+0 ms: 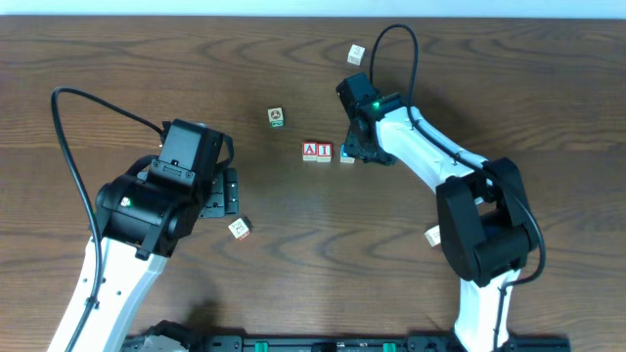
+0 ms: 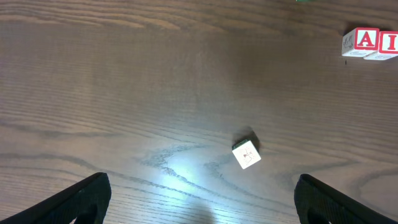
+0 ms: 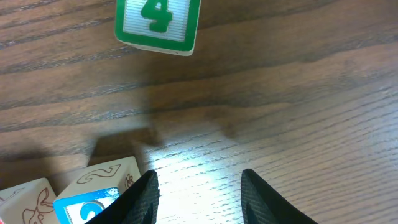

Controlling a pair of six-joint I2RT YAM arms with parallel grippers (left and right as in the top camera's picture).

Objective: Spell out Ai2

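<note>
The red-framed A cube [image 1: 311, 151] and I cube [image 1: 324, 151] sit side by side mid-table, also seen far right in the left wrist view as A [image 2: 360, 41] and I [image 2: 389, 43]. The blue-framed 2 cube [image 1: 347, 154] lies just right of the I. My right gripper [image 1: 358, 147] is right beside it. In the right wrist view the 2 cube [image 3: 93, 196] lies outside the left finger [image 3: 144, 198], and the right gripper [image 3: 199, 177] is open over bare wood. My left gripper [image 1: 228, 192] is wide open [image 2: 205, 205] and holds nothing.
A green 4 cube [image 1: 277, 117] lies back right of the row, large in the right wrist view [image 3: 158, 22]. Plain whitish cubes lie at the back [image 1: 356, 54], near the left gripper [image 1: 238, 228] [image 2: 247, 154] and beside the right arm [image 1: 432, 235].
</note>
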